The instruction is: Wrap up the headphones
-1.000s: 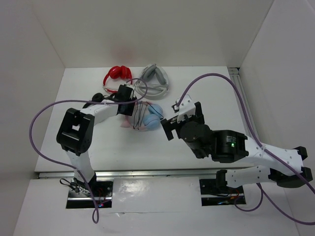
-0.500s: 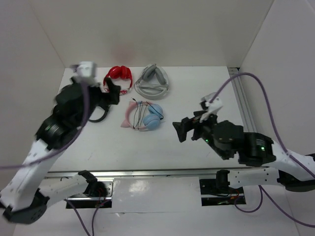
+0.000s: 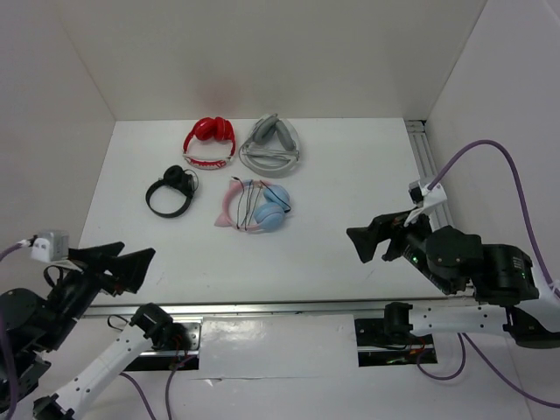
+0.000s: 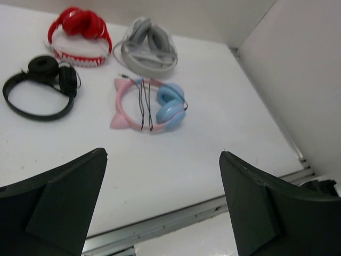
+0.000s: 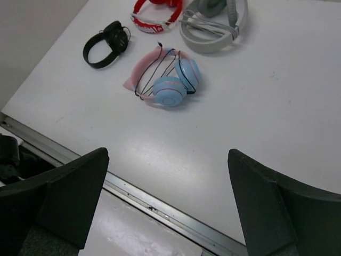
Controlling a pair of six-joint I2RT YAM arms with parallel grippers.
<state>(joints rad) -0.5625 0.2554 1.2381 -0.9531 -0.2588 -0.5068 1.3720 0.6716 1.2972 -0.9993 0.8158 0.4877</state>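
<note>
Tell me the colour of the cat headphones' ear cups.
Light blue ear cups, clearest in right wrist view.

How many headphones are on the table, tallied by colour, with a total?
red-and-white headphones: 1
grey headphones: 1
black headphones: 1
pink-and-blue headphones: 1
Total: 4
</note>
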